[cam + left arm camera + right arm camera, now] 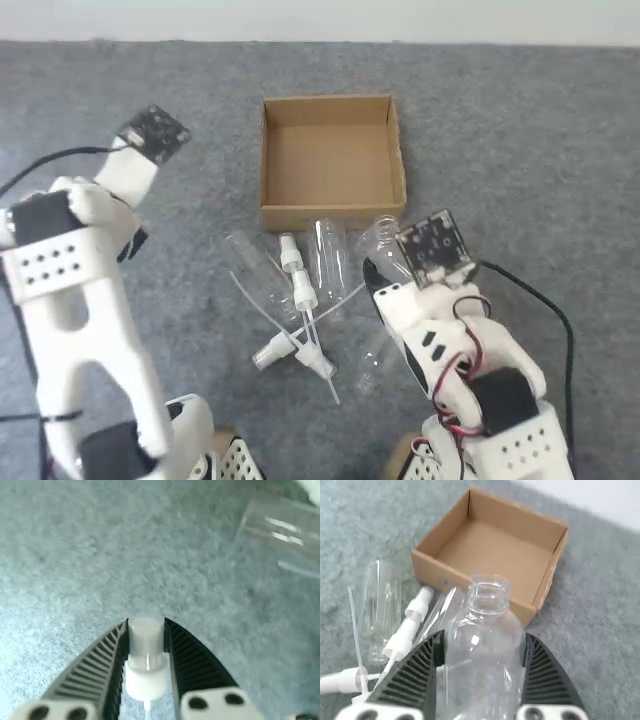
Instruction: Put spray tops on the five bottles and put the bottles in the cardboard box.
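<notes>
My left gripper (146, 625) is shut on a white spray top (146, 657), held just above the grey carpet, with a clear bottle (282, 530) lying farther off. My right gripper (483, 640) is shut on a clear open-necked bottle (482, 630), its mouth pointing toward the cardboard box (440, 572). In the high view this held bottle (381, 235) is near the front right corner of the box (330, 215). Three capless bottles (250, 262) (330, 255) and several spray tops (298, 275) lie on the carpet in front of the box.
The box interior holds nothing. Long thin dip tubes (322, 365) from the spray tops spread over the carpet between the arms. A black cable (545, 300) runs beside the right arm. Bare carpet lies to the right of the box.
</notes>
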`<state>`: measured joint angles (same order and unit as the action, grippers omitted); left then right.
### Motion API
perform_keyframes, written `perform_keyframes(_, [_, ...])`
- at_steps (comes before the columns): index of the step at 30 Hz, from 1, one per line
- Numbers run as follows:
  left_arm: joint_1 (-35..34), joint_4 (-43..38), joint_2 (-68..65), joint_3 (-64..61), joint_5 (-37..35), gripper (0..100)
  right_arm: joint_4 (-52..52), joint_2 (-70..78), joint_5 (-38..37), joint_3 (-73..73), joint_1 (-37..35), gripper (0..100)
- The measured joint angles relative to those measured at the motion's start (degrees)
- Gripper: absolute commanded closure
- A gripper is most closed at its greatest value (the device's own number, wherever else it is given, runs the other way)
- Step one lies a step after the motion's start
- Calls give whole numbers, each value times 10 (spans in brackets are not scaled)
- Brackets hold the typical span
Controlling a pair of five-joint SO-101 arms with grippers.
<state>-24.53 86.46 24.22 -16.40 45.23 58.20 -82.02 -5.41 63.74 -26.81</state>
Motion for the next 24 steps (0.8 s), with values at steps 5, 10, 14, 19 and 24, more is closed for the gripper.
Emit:
perform_keyframes(5, [34,-9,53,-1,-80,987,-34,-47,0,39,-1,920])
perform_keyframes(10, [69,-14,113,-1,-163,987,-84,-83,0,84,0,922])
perform_keyframes(14, [91,-47,156,-1,-244,987,-120,-119,0,126,-28,922])
perform_keyframes(19, [122,-77,188,-1,-332,987,-152,-172,0,172,-47,923])
perform_keyframes(24, [147,-105,207,-1,-402,987,-177,-207,0,200,-48,923])
